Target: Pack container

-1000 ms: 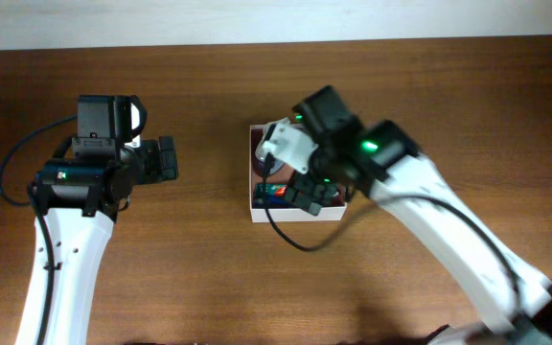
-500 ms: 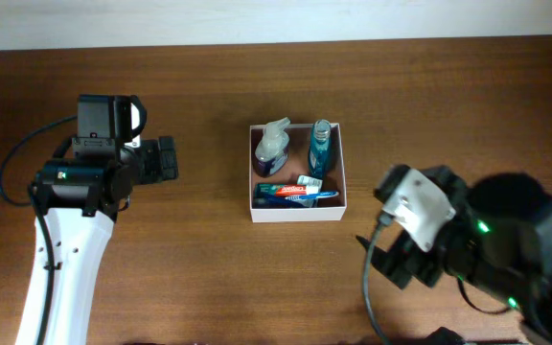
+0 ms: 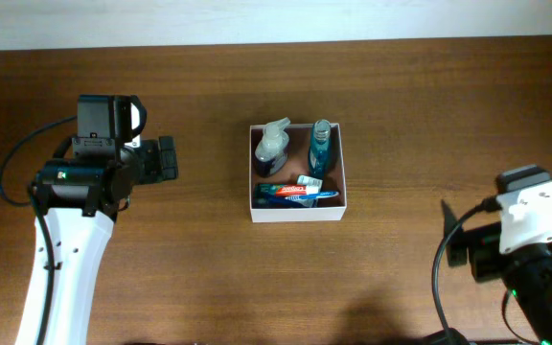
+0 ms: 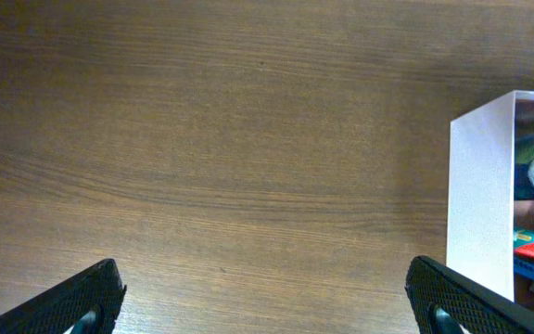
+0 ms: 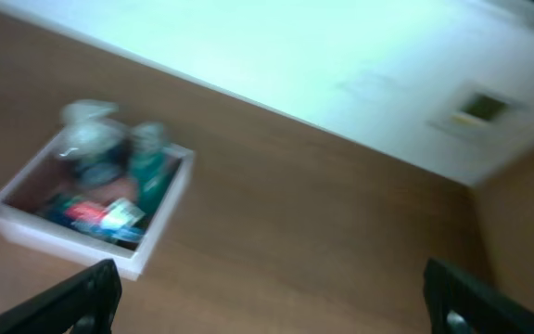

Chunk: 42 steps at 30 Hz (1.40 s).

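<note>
The white square container stands mid-table with a pinkish-brown inside. In it are a grey-topped spray bottle, a teal bottle and a toothpaste tube. The container also shows at the right edge of the left wrist view and, blurred, at the left of the right wrist view. My left gripper is open and empty, well left of the container. My right gripper is open and empty, at the table's front right, far from the container.
The brown wooden table runs to a pale wall at the back. Black cables hang beside both arms. The right wrist view is motion-blurred and shows the pale wall beyond the table.
My right arm has pulled back from over the container to the front right corner of the table, empty. The container's contents are now uncovered. The left arm has not moved.
</note>
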Each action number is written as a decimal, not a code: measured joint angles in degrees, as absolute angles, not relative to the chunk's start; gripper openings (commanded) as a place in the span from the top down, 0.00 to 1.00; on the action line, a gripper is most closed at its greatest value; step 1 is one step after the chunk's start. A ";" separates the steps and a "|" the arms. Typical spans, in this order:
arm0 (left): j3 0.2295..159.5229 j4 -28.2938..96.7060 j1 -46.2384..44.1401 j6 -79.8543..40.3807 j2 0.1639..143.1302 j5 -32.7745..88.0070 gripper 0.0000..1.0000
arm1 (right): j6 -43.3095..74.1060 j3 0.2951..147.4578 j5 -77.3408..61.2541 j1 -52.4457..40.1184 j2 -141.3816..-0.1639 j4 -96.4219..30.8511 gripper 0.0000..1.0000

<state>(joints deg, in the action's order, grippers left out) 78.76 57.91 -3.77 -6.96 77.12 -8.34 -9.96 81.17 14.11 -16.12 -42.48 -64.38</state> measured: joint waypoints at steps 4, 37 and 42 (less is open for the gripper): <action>78.76 57.95 -3.77 -6.96 77.12 -8.32 0.01 | -8.80 67.55 14.31 -8.40 -37.39 -56.69 0.01; 78.76 57.91 -3.77 -6.96 77.12 -8.34 0.01 | -4.51 10.00 12.99 -6.02 -0.89 -33.80 0.01; 78.76 57.91 -3.77 -6.96 77.12 -8.34 0.01 | -4.49 9.37 12.58 -6.02 -0.89 -33.74 0.01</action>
<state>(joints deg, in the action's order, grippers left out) 78.76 57.91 -3.77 -6.96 77.12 -8.34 -4.49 9.37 12.58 -6.02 -0.89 -33.74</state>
